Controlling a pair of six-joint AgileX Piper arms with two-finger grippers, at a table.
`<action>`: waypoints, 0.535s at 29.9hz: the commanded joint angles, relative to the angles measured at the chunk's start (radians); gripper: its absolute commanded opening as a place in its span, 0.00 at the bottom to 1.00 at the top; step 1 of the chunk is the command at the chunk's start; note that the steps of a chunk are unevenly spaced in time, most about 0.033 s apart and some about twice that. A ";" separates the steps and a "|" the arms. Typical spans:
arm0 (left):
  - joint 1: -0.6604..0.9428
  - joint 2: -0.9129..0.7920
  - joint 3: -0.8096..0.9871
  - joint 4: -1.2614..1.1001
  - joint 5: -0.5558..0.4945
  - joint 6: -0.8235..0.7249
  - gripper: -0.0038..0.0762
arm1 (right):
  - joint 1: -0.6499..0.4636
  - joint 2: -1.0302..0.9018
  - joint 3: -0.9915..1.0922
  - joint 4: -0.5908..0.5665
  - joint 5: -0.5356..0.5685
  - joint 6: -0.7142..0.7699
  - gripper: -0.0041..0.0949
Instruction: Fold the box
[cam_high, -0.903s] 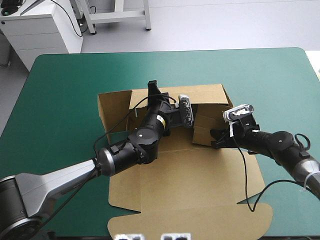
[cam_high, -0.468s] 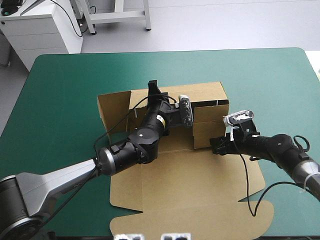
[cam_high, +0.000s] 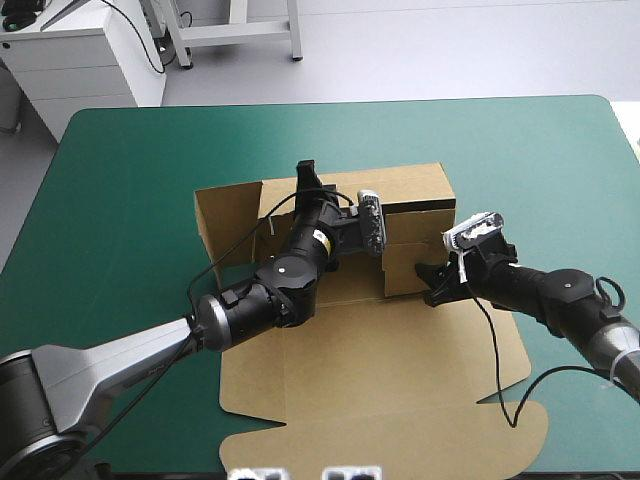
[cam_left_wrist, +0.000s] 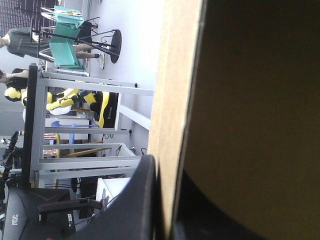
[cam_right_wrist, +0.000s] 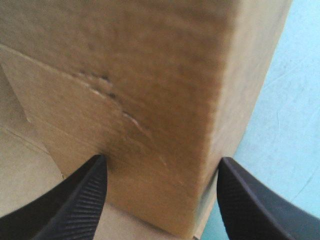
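**Left claw** (cam_left_wrist: 165, 200): black fingers all but closed, pinching an upright wall of the brown box (cam_high: 380, 360) between them, at the box's far side. **Right claw** (cam_right_wrist: 162, 160): fingers spread wide, straddling a raised corner of the box's right-hand wall, close against the board. The box lies mid-way across the teal-green tabletop (cam_high: 130, 160), with walls standing on its far part and a broad flat panel reaching toward the near edge.
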 joint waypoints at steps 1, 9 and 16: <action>0.000 -0.040 -0.025 0.006 0.004 -0.012 0.04 | -0.005 -0.024 -0.024 0.171 -0.003 -0.168 0.63; 0.000 -0.040 -0.025 -0.008 -0.011 0.056 0.04 | -0.005 0.071 -0.026 0.492 -0.002 -0.483 0.63; 0.000 -0.040 -0.025 -0.014 -0.011 0.066 0.04 | -0.005 0.114 -0.050 0.524 0.019 -0.595 0.43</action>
